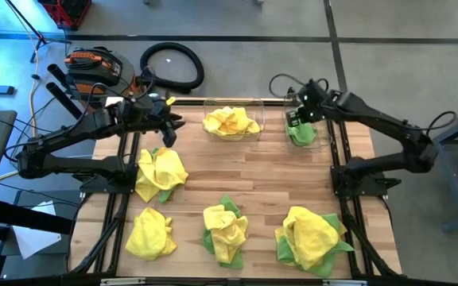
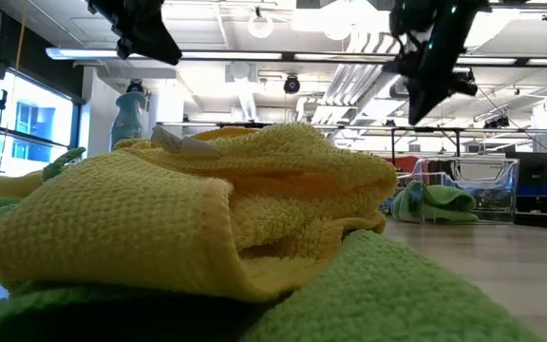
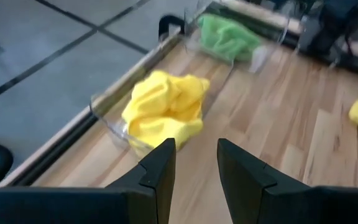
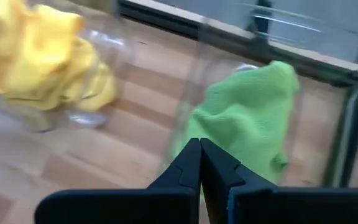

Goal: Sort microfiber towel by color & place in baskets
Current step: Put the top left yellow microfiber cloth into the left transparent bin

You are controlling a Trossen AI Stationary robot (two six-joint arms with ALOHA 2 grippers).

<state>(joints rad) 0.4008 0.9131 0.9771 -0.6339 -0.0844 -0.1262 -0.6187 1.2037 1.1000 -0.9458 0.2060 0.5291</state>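
Two clear baskets stand at the table's far edge. The wider basket (image 1: pixel 256 111) holds a yellow towel (image 1: pixel 230 121); the narrower basket (image 1: pixel 323 131) holds a green towel (image 1: pixel 302 133). My right gripper (image 1: pixel 295 119) hangs shut just above the green towel (image 4: pixel 247 124), with nothing between its fingers. My left gripper (image 1: pixel 168 131) hovers open and empty left of the wider basket, facing the yellow towel (image 3: pixel 166 112). Yellow and green towels lie in heaps on the wood: one by my left gripper (image 1: pixel 161 171), others along the near edge.
Near-edge heaps: a yellow towel (image 1: pixel 151 232), yellow on green (image 1: pixel 225 230), and yellow on green (image 1: pixel 312 238). Bare wood (image 1: pixel 253 171) lies between the baskets and these heaps. Beyond the far edge, a black hose (image 1: pixel 173 63) and an orange-black device (image 1: pixel 94 67) sit on the floor.
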